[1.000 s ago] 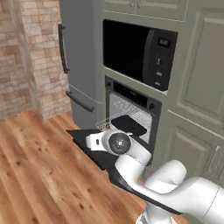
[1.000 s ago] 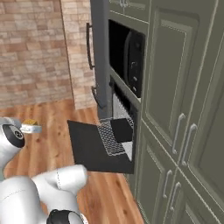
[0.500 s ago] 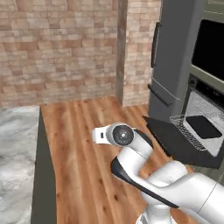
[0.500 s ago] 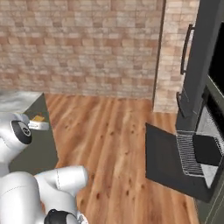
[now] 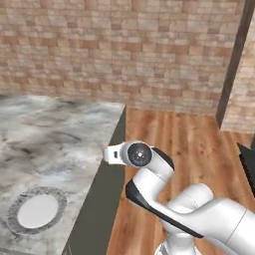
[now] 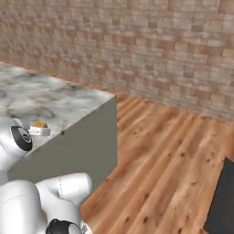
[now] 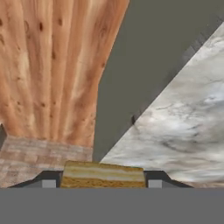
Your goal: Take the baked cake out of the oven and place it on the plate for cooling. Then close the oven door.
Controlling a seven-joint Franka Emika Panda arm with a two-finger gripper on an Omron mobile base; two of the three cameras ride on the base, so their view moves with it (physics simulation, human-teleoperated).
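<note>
Gripper [image 7: 103, 183] closed partway on the cake [image 7: 103, 175] — held over the counter [image 5: 45, 134] edge. Plate [image 5: 37, 211] sits well apart, near the counter's front. Risk: cake slips or tips w/ a fast swing, or lands off-center on the plate rim.

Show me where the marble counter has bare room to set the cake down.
The grey marble counter lies bare from the brick wall to the round grey-rimmed plate near its front edge. The hand holds the layered yellow cake by the counter's edge.
</note>
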